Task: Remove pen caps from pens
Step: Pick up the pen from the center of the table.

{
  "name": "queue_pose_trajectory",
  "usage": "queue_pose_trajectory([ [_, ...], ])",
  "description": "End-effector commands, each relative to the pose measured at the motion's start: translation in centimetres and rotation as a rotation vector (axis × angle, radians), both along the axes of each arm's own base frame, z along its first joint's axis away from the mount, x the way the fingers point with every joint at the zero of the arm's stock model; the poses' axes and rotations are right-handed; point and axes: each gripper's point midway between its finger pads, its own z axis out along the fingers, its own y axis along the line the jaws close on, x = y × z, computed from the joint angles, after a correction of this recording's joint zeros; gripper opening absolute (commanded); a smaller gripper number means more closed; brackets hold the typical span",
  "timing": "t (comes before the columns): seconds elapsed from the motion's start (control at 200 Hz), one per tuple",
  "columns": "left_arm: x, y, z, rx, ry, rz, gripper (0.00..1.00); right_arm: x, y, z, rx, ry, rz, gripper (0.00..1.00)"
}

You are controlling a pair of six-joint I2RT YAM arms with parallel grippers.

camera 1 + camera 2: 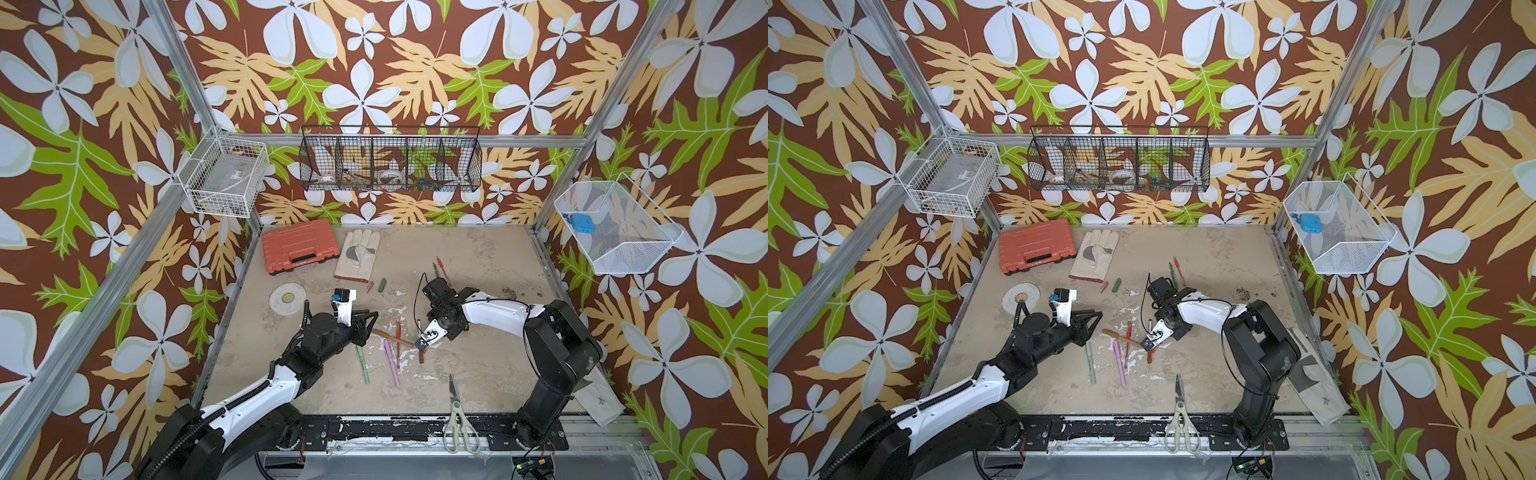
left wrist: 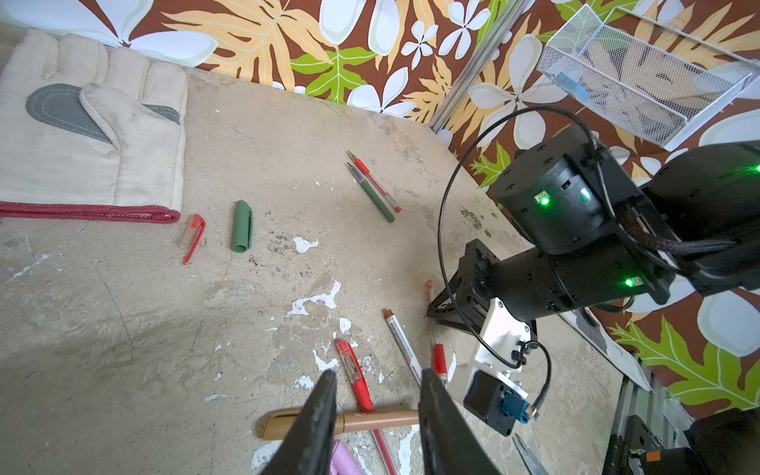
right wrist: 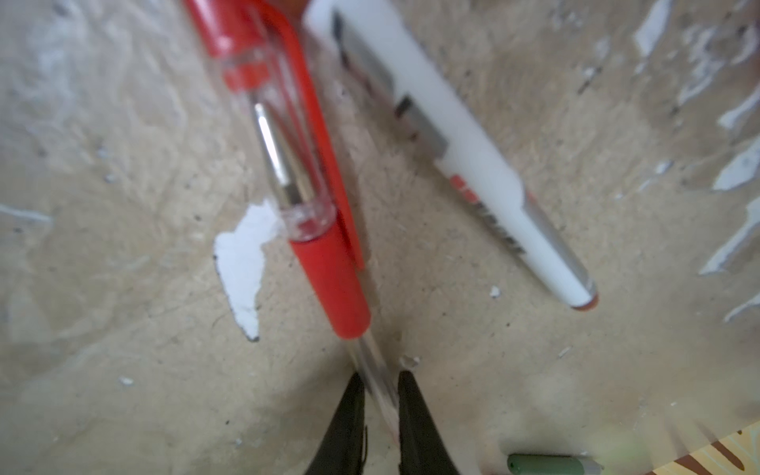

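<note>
Partly done: red cap (image 2: 191,234) and green cap (image 2: 242,226) are seen loose toward 12 o'clock.
Capped red pen (image 3: 329,283) near centre is between right gripper's still open fingers; left gripper (image 2: 376,372) is held open, empty; tan pen (image 2: 370,421) is judged still capped.

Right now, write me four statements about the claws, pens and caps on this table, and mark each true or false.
1. The right claw is open around the clear barrel of a red-and-clear pen. True.
2. The left claw grips the tan pen. False: it is open, and that pen lies on the table.
3. A loose dark green cap lies near the cuff of the glove. True.
4. The scissors lie beside the glove. False: they lie at the table's front edge, far from it.
</note>
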Motion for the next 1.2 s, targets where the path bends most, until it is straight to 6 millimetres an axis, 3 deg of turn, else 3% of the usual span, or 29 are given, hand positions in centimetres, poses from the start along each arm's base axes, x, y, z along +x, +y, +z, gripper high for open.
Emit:
queue_pose_trajectory([
  [0.0, 0.0, -0.2, 0.5, -0.009, -0.013, -0.011, 0.36, -3.3, -1.5, -0.6, -0.059, 0.131, -0.056, 0.2],
  [0.2, -0.1, -0.4, 0.4, -0.008, -0.01, -0.02, 0.36, -5.1, -1.9, -1.2, -0.06, 0.197, -0.114, 0.22],
  [0.31, -0.1, -0.4, 0.6, -0.013, -0.013, -0.023, 0.36, -5.7, -2.3, -1.6, -0.074, 0.205, -0.118, 0.14],
  [0.681, -0.3, -0.4, 0.7, -0.018, -0.015, -0.024, 0.36, -6.1, -2.6, -0.7, -0.038, 0.185, -0.216, 0.05],
  [1.026, -0.4, -0.4, 1.0, -0.031, -0.024, -0.025, 0.36, -4.2, 0.3, 5.2, 0.292, 0.165, -0.48, 0.02],
  [1.136, -0.6, -0.3, 1.3, -0.041, -0.039, -0.026, 0.36, -2.7, 1.9, 8.5, 0.476, 0.162, -0.596, 0.0],
  [1.196, -0.7, -0.1, 1.5, -0.045, -0.046, -0.022, 0.36, -0.9, 3.0, 10.7, 0.605, 0.135, -0.708, 0.0],
])
